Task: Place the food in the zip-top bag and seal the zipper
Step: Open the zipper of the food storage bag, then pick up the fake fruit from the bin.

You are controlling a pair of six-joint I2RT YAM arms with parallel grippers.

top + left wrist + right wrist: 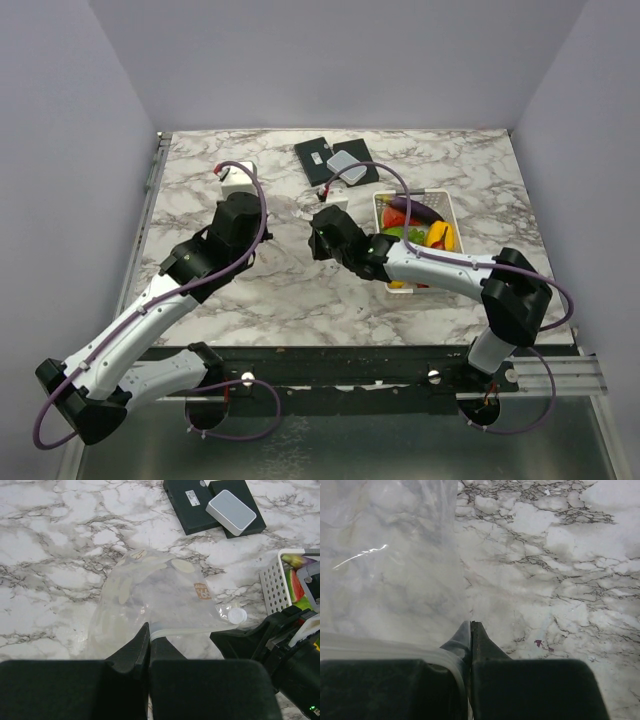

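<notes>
Food (425,235) sits in the white basket (412,193) near the right edge of the table (470,160), with the purple eggplant (410,210) lying across the far end of the pile. Your bag (160,595) is well apart from it, held up by its zipper edge above the marble around the middle of the table, between the two arms. It is clear plastic with pale round dots and a small orange label. Your left gripper (149,630) is pinched together on the zipper (185,630) at the bag's near edge, and the clear strip runs off to the right from between its fingers. Your right gripper (470,626) is also clamped on that strip, which enters its fingers from the left while the bag's film fills the left half of its wrist view. Two black cases (192,505) and a grey box (231,511) resting on them lie by the far edge, beyond the bag.
</notes>
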